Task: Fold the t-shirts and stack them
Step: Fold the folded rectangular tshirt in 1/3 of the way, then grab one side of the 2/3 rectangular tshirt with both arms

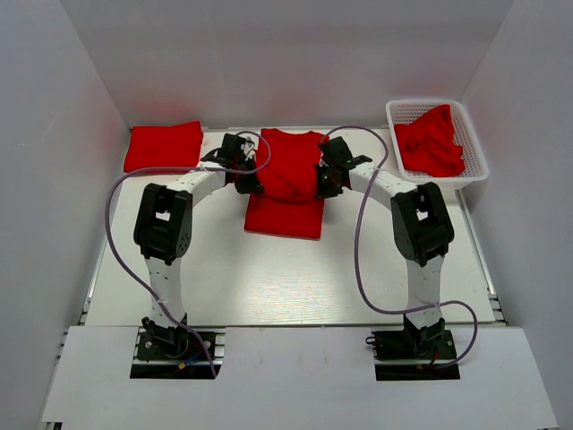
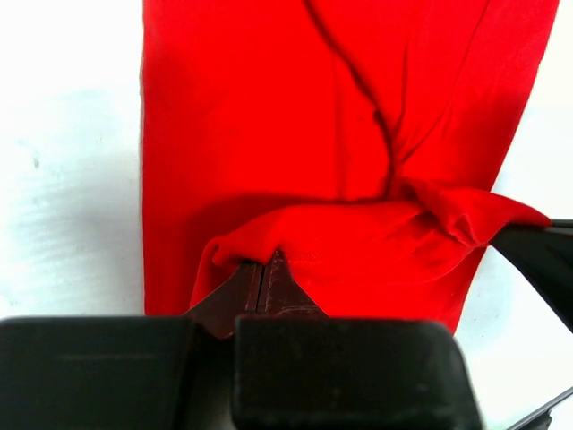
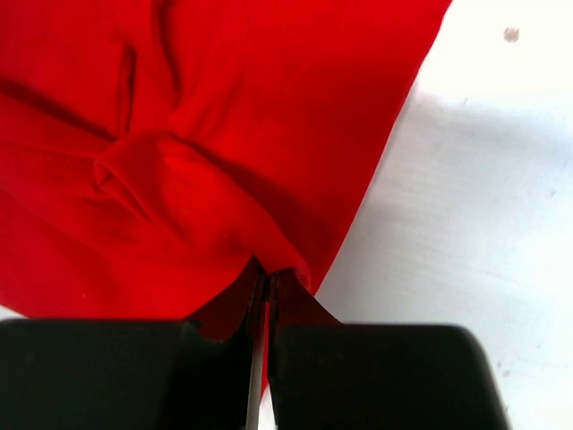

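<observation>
Left wrist view: left gripper (image 2: 266, 269) clenched on lifted edge of t-shirt (image 2: 269, 116), cloth bunched just ahead of jaws. Right gripper (image 3: 265, 276) pinches opposite edge likewise; paired hold likely keeps fold even. Outboard of left jaws, folded t-shirt (image 1: 164, 146); outboard of right, basket (image 1: 410, 111) holding more.

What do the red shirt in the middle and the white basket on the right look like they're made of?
The shirt looks like soft cloth, probably cotton or a blend, with a matte finish: it bunches and creases without any shine. The basket looks like rigid white plastic: its walls are an even moulded mesh and its rim holds a straight shape. How glossy it is can't be told.
</observation>
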{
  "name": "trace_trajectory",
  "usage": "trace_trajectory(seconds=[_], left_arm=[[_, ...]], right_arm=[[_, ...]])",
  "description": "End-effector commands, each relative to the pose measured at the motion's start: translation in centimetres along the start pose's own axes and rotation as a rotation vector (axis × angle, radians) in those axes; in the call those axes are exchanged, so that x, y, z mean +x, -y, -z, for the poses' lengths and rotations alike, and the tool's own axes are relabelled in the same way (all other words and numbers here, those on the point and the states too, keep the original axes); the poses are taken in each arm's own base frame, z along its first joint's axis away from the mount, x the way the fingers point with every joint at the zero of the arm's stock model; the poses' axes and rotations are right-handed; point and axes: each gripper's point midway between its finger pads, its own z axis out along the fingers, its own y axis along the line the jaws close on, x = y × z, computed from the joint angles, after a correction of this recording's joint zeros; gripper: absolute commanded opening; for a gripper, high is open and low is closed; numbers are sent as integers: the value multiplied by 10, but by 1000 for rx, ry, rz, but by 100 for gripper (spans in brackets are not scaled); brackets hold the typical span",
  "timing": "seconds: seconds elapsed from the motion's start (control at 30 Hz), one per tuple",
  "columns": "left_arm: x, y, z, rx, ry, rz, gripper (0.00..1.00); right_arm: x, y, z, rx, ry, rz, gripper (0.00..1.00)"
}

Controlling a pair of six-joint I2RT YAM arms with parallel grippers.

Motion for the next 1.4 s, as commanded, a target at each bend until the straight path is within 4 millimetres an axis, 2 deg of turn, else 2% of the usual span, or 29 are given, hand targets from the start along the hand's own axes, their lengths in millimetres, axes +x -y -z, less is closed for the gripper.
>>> trace_trajectory(seconds=[0.0,0.03,0.07,0.1,0.13,0.17,0.2,0.23,0.27,0.3,0.43,0.47,0.5,0.57,0.6,0.63,0.67,0.7,0.73,0.77,0.83,0.87,0.9,0.93,0.97,1.0,1.03,1.17,1.37], left_arm=[[-37,14,7,65,92,-15,1],[-51,20,7,78,133,-13,10],[-59,17,7,76,146,5,21],[-62,15,0,67,146,16,36],[-76,14,3,58,167,33,63],[-94,9,5,40,204,68,84],[-104,12,9,37,233,64,100],[-112,4,8,16,244,88,100],[-123,0,12,13,261,97,100],[-143,10,23,23,307,88,100],[-156,9,46,17,327,73,100],[-154,11,51,25,323,60,100],[-146,11,62,22,320,52,100],[-136,11,73,25,315,27,100],[-117,2,70,5,276,25,100],[-115,7,90,13,297,4,100],[-103,9,93,13,283,-14,100],[-77,-5,87,-14,229,-12,100],[-69,4,104,1,243,-38,100],[-42,-3,96,5,198,-53,100],[-20,-8,96,27,175,-63,100],[4,-15,93,18,141,-61,100],[13,-21,92,9,124,-67,100],[23,-19,91,17,103,-72,100],[40,-29,85,0,65,-77,100],[40,-28,89,6,78,-80,100],[55,-30,86,10,51,-99,100],[69,-33,83,21,36,-127,100],[76,-36,68,37,8,-133,100]], right_arm=[[-39,-4,2,-28,95,-23,0],[-39,-2,-2,-24,91,-59,0],[-58,1,1,-26,129,-81,7],[-61,2,0,-25,132,-101,17],[-63,4,-5,-24,128,-170,22],[-81,4,0,-37,166,-196,31],[-87,7,1,-36,174,-246,36],[-98,7,2,-47,193,-260,47],[-110,10,4,-53,217,-281,70],[-116,10,6,-58,229,-284,90],[-134,1,29,-140,249,-257,90],[-141,-6,49,-154,285,-215,90],[-123,-3,43,-151,244,-210,90],[-113,-5,51,-159,234,-178,90],[-93,-2,61,-149,212,-163,90],[-90,-2,67,-146,221,-156,90],[-72,0,72,-140,201,-156,90],[-71,-4,87,-151,225,-147,90],[-41,0,84,-143,185,-149,90],[-33,-1,86,-150,180,-146,90],[-2,-5,93,-165,153,-143,90],[5,-9,94,-184,141,-138,90],[8,-17,99,-207,156,-121,90],[33,-15,90,-212,100,-124,90],[38,-18,89,-222,88,-123,90],[49,-21,85,-242,64,-123,90],[57,-23,82,-248,49,-124,90],[74,-28,73,-286,28,-152,90],[79,-33,53,-298,-5,-153,90]])
